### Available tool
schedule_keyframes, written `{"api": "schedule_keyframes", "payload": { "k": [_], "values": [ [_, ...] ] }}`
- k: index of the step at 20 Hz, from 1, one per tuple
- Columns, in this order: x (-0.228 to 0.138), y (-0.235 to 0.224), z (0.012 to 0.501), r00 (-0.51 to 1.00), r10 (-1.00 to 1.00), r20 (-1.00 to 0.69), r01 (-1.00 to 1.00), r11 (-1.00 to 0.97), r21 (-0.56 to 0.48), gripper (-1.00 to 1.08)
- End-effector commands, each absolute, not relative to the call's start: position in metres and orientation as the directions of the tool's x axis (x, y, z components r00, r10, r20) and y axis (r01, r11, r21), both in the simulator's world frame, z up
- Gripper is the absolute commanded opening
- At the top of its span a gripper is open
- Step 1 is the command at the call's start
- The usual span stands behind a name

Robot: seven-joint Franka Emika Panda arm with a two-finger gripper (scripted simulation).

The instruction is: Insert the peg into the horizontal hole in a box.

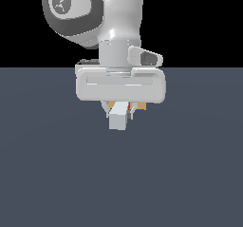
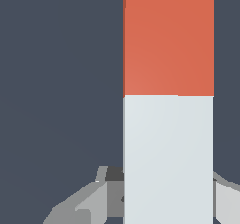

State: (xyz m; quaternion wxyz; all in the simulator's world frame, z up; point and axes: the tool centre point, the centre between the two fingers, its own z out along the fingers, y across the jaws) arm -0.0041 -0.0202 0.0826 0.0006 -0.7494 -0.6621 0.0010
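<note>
Peg [image 2: 168, 101]: one. In the wrist view it fills the frame as a long bar, pale grey-white on the section nearest the gripper, orange-red beyond.
Peg, exterior view: the pale end [image 1: 118, 118] points toward the camera and juts out below the gripper body; the orange-red part is mostly hidden behind it.
Gripper [image 1: 121, 108]: one, grey-white, hanging from the arm. Fingers [image 2: 82, 202] show on either side of the peg's pale section in the wrist view, closed against it; the gripper is pinching the peg.
Peg height: held clear of the floor [image 1: 57, 174].
Box: small tan patches [image 1: 112, 106] show just under the gripper body, either side of the peg's end. Count and shape cannot be told; mostly hidden by the gripper.
Hole: not visible from either camera.
Arm [image 1: 95, 17]: one, white with grey joint cap, coming down from the top of the exterior view.
Floor: flat dark blue-grey surface, black background above it.
</note>
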Motion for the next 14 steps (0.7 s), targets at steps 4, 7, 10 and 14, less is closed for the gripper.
{"api": "schedule_keyframes", "payload": {
  "k": [4, 7, 10, 14],
  "values": [
    [0.005, 0.042, 0.102, 0.107, 0.994, -0.001, 0.994, -0.107, 0.000, -1.00],
    [0.009, 0.066, 0.108, 0.101, 0.995, -0.001, 0.995, -0.101, 0.000, -1.00],
    [0.011, 0.083, 0.113, 0.096, 0.995, 0.000, 0.995, -0.096, 0.000, -1.00],
    [0.013, 0.092, 0.116, 0.094, 0.996, 0.000, 0.996, -0.094, 0.000, -1.00]
  ]
}}
